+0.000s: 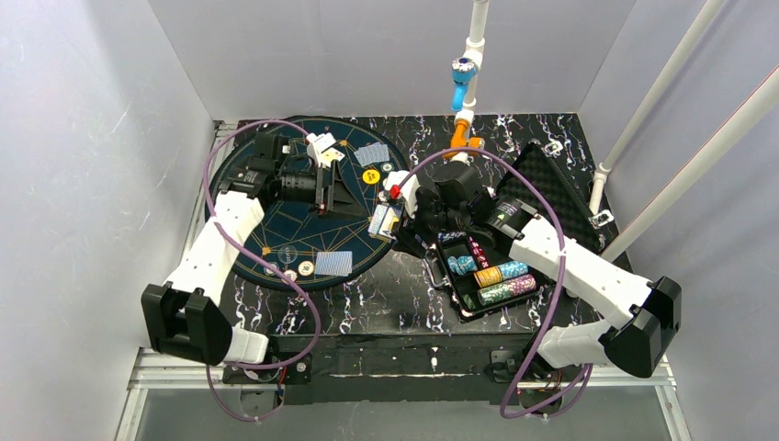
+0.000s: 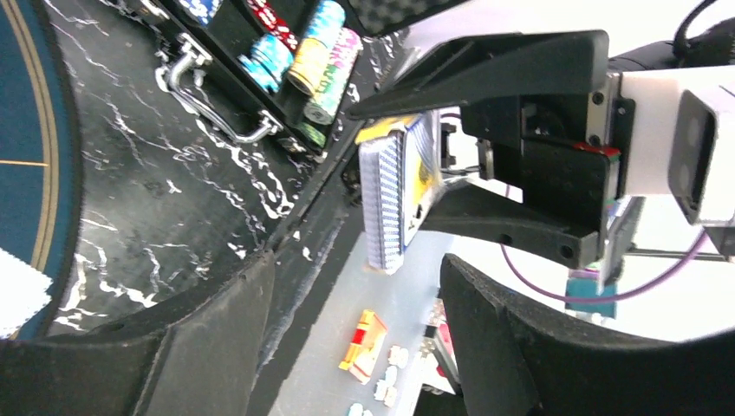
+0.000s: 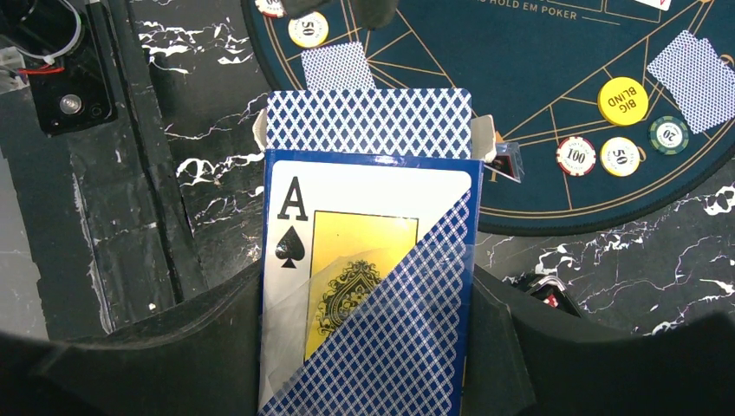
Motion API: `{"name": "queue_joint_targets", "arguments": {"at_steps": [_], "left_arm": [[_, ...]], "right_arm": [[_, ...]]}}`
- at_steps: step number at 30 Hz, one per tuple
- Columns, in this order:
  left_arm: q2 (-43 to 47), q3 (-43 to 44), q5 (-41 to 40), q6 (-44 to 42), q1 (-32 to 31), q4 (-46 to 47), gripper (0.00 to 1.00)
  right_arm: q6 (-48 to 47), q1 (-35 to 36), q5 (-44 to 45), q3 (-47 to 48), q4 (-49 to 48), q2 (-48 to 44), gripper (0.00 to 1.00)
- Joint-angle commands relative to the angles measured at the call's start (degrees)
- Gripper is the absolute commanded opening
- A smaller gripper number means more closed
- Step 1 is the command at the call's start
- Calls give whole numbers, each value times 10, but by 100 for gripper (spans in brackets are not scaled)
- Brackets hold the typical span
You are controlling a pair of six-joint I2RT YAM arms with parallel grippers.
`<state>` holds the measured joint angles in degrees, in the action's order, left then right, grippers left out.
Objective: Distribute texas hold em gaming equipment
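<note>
**Dealing half done**

Mat, upper left, carries card piles and few chips; most chip stacks sit in the case, centre right. Your right gripper clamps the card box; left gripper gapes empty.

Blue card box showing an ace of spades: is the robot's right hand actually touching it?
Touching. The right wrist view shows the blue card box clamped between the right hand's two black fingers, with both sides pressed against them.
</note>
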<state>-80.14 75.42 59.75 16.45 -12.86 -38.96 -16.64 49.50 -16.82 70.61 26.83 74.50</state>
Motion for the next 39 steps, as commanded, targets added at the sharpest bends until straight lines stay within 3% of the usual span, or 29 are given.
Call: {"name": "queue_joint_targets", "arguments": {"at_steps": [1,9,16,22,26,30,32,36,39], "left_arm": [[37,-71,51,148,-6,152,69],[16,-81,-12,164,-55,177,63],[11,-59,-29,100,-50,84,46],[26,-62,-24,84,-18,81,37],[43,-80,-11,111,-10,120,41],[59,-101,9,155,-10,180,60],[57,-109,16,167,-13,188,64],[56,-122,10,178,-27,195,64],[58,-130,3,185,-35,198,55]], "right_arm": [[5,1,-2,17,-38,-15,1],[12,3,-5,23,-42,-11,1],[10,3,0,26,-34,-16,1],[7,3,1,20,-17,-19,1],[9,3,4,21,-11,-17,1],[7,3,10,27,-1,-12,1],[7,3,8,26,-3,-12,1],[10,3,8,29,-7,-9,1],[12,3,10,31,-7,-8,1]]}}
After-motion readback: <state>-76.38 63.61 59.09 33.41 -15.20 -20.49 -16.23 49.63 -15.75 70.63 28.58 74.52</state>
